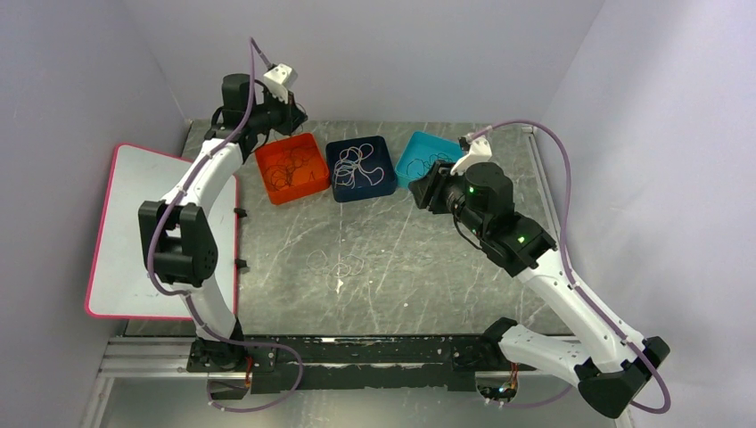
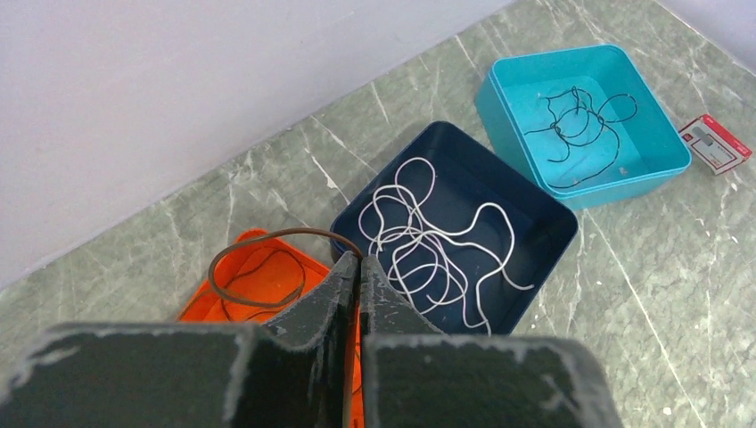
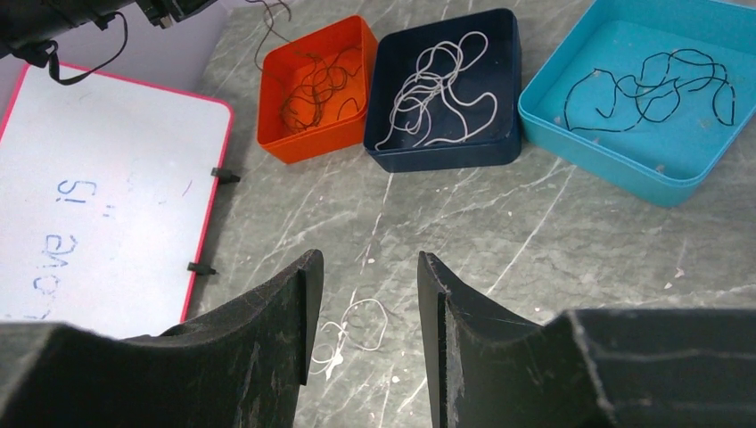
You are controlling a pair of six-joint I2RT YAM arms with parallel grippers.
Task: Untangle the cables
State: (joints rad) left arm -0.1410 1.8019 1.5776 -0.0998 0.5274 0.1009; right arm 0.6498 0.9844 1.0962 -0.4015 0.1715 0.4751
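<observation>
My left gripper (image 2: 360, 260) is shut on a brownish-red cable (image 2: 211, 272), which loops down into the orange tray (image 2: 258, 272). It hangs above that tray's far side (image 1: 294, 114). More brownish-red cable (image 3: 312, 85) lies curled in the orange tray. A white cable (image 2: 419, 241) fills the navy tray (image 1: 361, 194), and a black cable (image 3: 655, 89) lies in the teal tray (image 1: 406, 160). A small loose white cable (image 1: 339, 265) rests on the table's middle. My right gripper (image 3: 364, 259) stands open above the table, holding nothing, with that loose white cable (image 3: 383, 325) showing between its fingers.
A whiteboard with a pink border (image 1: 152, 232) lies at the left edge of the table. A small red-and-white card (image 2: 713, 143) sits to the right of the teal tray. White walls close the table in at the back and sides.
</observation>
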